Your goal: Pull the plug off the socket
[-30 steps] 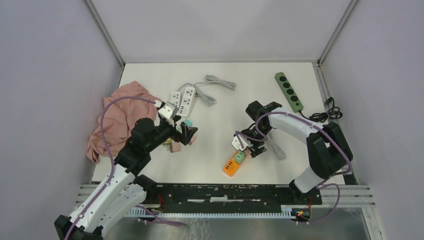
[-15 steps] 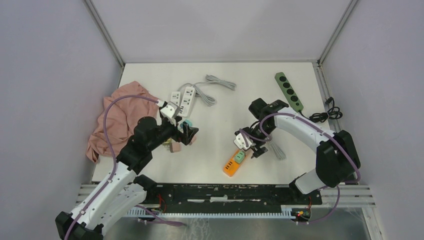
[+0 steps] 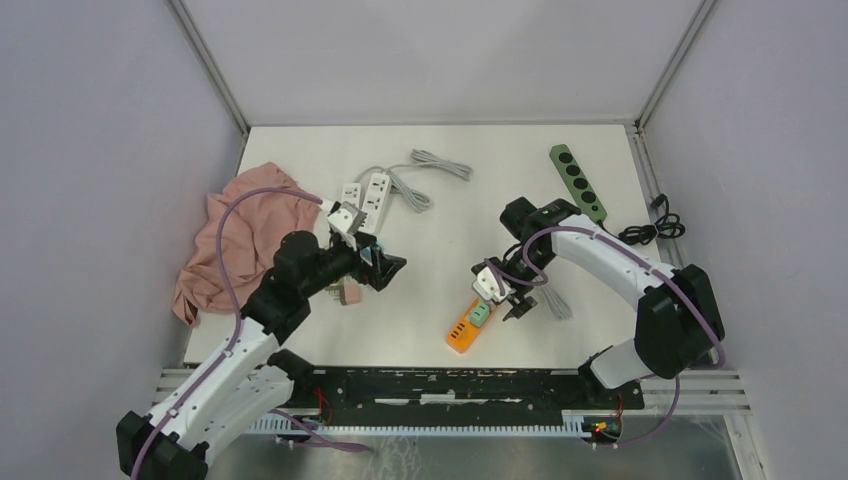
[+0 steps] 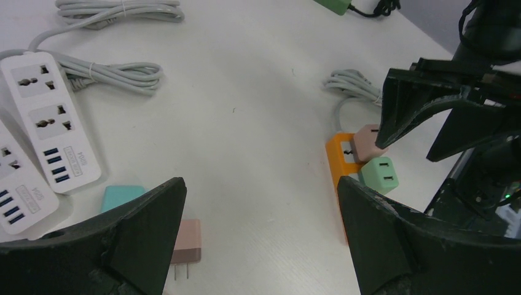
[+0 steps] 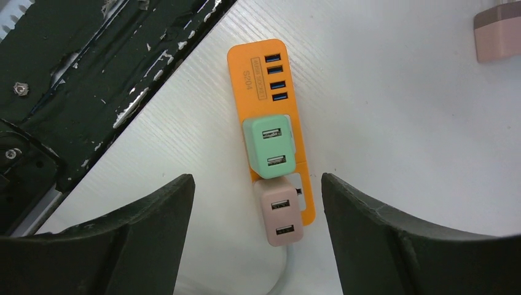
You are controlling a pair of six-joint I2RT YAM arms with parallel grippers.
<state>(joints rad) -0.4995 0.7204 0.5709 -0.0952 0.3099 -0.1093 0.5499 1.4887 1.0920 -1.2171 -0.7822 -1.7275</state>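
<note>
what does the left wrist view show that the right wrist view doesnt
Only the left wrist: two white power strips with grey cords, a loose teal square adapter, and the right gripper itself. Only the right wrist: the four blue usb ports at the strip's end. Both: the orange power strip with a mint green plug and a pink plug in it.

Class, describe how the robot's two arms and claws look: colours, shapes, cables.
The left arm and right arm have white shells with black joints. A purple cable loops along each. The left claw and right claw are black, with two broad wedge-shaped fingers.
</note>
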